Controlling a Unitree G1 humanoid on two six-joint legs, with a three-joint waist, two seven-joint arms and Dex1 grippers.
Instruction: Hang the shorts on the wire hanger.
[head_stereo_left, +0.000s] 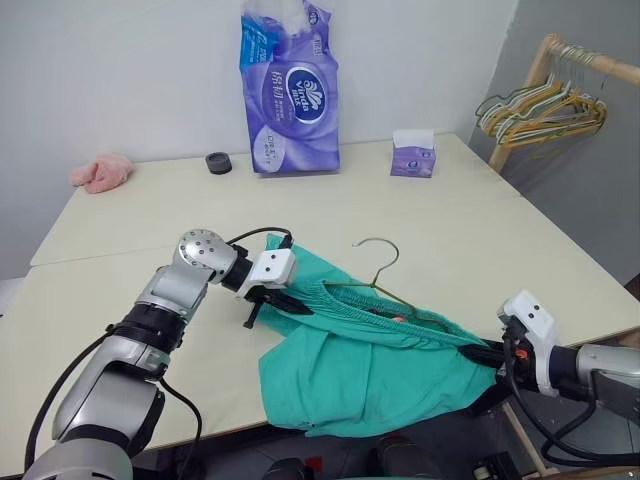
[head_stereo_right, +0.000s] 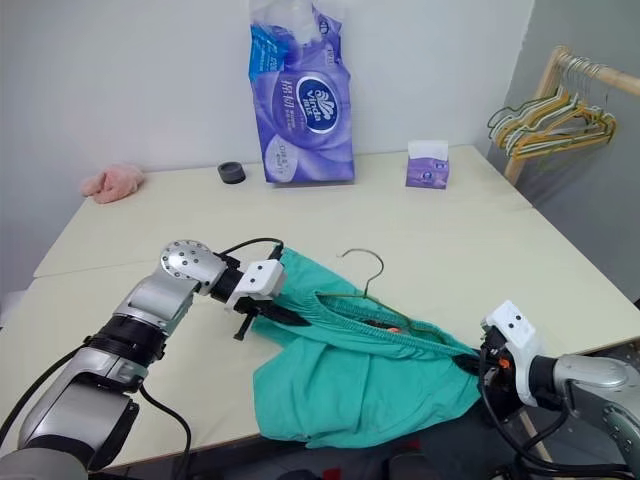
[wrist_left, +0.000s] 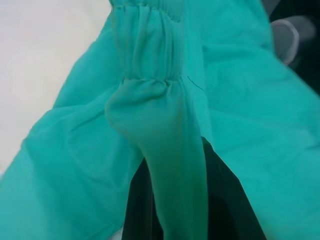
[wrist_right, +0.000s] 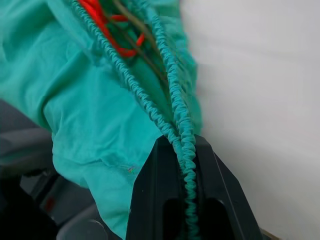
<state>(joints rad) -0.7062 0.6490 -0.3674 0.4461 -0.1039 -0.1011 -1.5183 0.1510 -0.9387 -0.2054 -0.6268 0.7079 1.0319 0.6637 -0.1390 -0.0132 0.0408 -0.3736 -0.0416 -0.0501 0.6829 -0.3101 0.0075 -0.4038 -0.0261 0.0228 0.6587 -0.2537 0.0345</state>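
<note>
The teal-green shorts (head_stereo_left: 350, 375) are stretched between my two grippers at the near edge of the table (head_stereo_left: 330, 200), the legs drooping over that edge. My left gripper (head_stereo_left: 285, 300) is shut on the left end of the gathered waistband (wrist_left: 150, 60). My right gripper (head_stereo_left: 488, 355) is shut on the right end, with the elastic band (wrist_right: 175, 120) running between its fingers. The wire hanger (head_stereo_left: 385, 275) sits inside the waist opening, its curved hook sticking out onto the table behind the shorts. An orange drawstring (wrist_right: 107, 25) lies in the opening beside the wire.
A purple tissue pack (head_stereo_left: 290, 90) stands at the back of the table, with a small purple tissue box (head_stereo_left: 412, 155), a black round cap (head_stereo_left: 218, 162) and a pink cloth (head_stereo_left: 100, 172). Bunched hangers (head_stereo_left: 540, 110) hang on a wooden rack at the right.
</note>
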